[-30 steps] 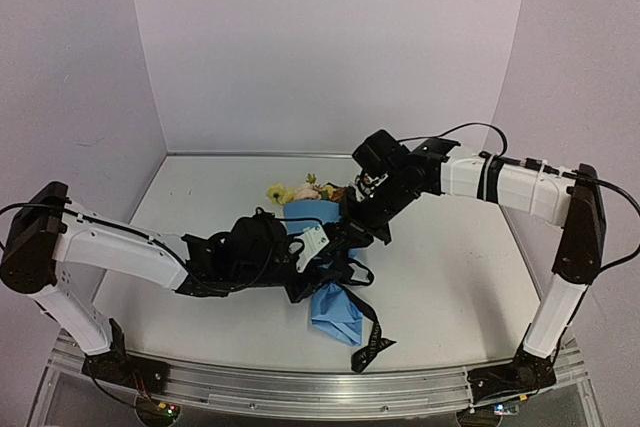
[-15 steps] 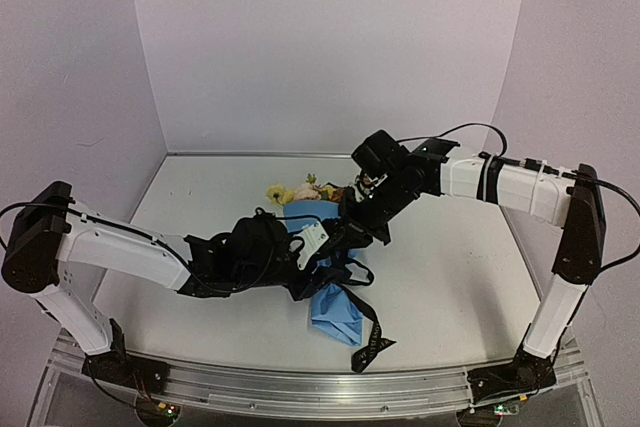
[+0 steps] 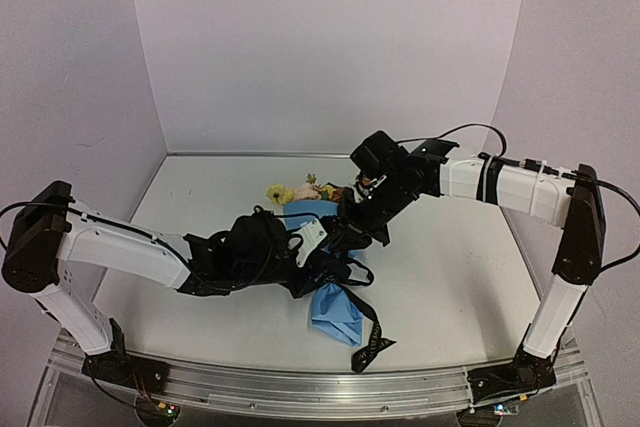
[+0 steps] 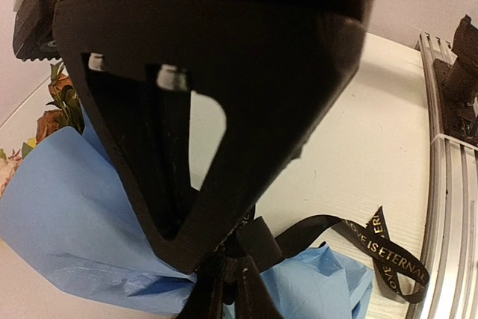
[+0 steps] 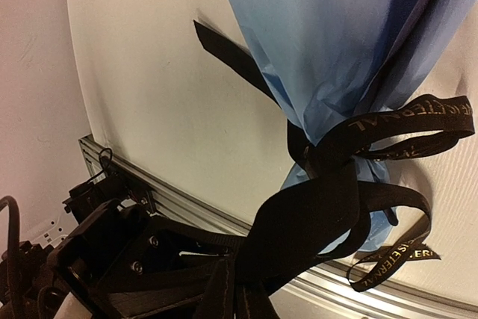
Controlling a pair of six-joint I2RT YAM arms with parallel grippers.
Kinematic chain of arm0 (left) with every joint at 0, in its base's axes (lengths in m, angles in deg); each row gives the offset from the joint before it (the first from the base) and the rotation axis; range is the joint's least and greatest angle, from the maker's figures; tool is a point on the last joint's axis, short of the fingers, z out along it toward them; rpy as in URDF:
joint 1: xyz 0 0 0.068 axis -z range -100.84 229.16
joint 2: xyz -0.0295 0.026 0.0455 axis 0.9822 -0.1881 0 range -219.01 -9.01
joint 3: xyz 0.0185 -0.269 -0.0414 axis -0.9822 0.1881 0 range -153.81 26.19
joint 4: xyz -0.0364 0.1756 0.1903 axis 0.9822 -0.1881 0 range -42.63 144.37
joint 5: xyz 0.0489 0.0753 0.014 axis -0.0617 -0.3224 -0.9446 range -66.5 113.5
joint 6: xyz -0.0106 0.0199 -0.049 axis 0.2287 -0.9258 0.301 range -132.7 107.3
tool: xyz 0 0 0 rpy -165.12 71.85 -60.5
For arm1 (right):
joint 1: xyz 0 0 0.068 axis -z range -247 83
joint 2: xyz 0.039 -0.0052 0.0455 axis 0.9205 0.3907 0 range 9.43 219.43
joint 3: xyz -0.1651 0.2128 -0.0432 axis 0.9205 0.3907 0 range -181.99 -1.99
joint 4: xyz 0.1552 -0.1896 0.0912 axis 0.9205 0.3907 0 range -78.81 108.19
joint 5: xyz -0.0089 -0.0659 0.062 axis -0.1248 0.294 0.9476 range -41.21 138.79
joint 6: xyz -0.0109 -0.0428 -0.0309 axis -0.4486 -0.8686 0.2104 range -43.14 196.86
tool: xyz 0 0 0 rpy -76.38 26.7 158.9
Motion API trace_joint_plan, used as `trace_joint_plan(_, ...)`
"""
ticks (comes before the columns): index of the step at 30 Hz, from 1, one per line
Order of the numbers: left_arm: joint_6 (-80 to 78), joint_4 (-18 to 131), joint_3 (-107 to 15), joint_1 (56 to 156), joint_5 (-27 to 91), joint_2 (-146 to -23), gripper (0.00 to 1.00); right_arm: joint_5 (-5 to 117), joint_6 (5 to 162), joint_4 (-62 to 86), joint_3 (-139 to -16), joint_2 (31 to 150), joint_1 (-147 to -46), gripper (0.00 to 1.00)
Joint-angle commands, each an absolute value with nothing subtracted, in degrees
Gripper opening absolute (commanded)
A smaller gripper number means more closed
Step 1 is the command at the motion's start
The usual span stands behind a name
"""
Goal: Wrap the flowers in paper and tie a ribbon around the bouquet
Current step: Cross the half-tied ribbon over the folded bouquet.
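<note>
Nearest the table [image 3: 450, 277] edge, the ribbon [image 3: 368, 342] is trailing a loose tail, its pale lettering reading "LOVE IS ETERNAL". Behind it the bouquet [image 3: 335, 312] is lying with the ribbon knotted round its narrow end. The left gripper [image 4: 224, 263] is pinching one strand there, jaws nearly together. The right gripper [image 5: 237, 289] is clamping another strand. Farthest back, the flowers [image 3: 298, 191] are poking out of the blue paper [image 3: 305, 210].

An off-white matte surface [image 3: 450, 277] lay between pale lilac walls [image 3: 330, 47], with a ribbed silver aluminium rail [image 3: 300, 393] along its near edge.
</note>
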State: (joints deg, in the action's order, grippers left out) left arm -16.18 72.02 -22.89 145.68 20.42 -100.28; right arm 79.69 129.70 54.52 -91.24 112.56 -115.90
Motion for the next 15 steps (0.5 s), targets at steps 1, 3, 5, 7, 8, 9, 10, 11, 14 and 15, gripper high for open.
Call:
trace_joint_plan(1, -17.3, 74.1, -23.2, 145.4, 21.1, -100.0, 0.01, 79.1, 129.9, 53.6, -91.3, 112.7, -116.3, 0.0)
trace_joint_plan(3, -17.4, 74.1, -22.9, 145.4, 21.1, -99.7, 0.0, 79.2, 129.5, 53.6, -91.2, 112.5, -116.3, 0.0)
trace_joint_plan(5, -17.2, 74.0, -22.5, 145.4, 20.8, -99.4, 0.0, 78.4, 128.5, 53.7, -90.6, 111.8, -116.3, 0.05)
trace_joint_plan(7, -16.6, 74.0, -21.9, 145.4, 20.5, -98.8, 0.0, 76.8, 126.1, 53.7, -89.0, 110.1, -116.3, 0.18)
trace_joint_plan(8, -16.3, 74.1, -21.6, 145.4, 20.3, -98.4, 0.0, 76.2, 124.5, 53.7, -88.1, 108.7, -116.3, 0.23)
trace_joint_plan(9, -15.8, 74.3, -21.1, 145.4, 20.0, -97.9, 0.0, 75.6, 122.8, 53.7, -87.0, 107.7, -116.3, 0.28)
trace_joint_plan(10, -15.4, 74.4, -20.7, 145.3, 19.8, -97.5, 0.0, 74.9, 121.1, 53.7, -85.8, 106.2, -116.3, 0.32)
trace_joint_plan(11, -15.0, 74.4, -20.5, 145.3, 19.4, -97.0, 0.0, 74.2, 119.0, 53.7, -84.3, 104.7, -116.3, 0.36)
trace_joint_plan(14, -13.6, 73.6, -19.6, 145.0, 17.7, -96.1, 0.0, 71.9, 111.2, 51.6, -77.9, 99.6, -116.3, 0.47)
trace_joint_plan(15, -13.3, 73.5, -19.3, 144.9, 17.4, -95.7, 0.0, 71.0, 109.0, 49.8, -75.1, 97.8, -116.3, 0.49)
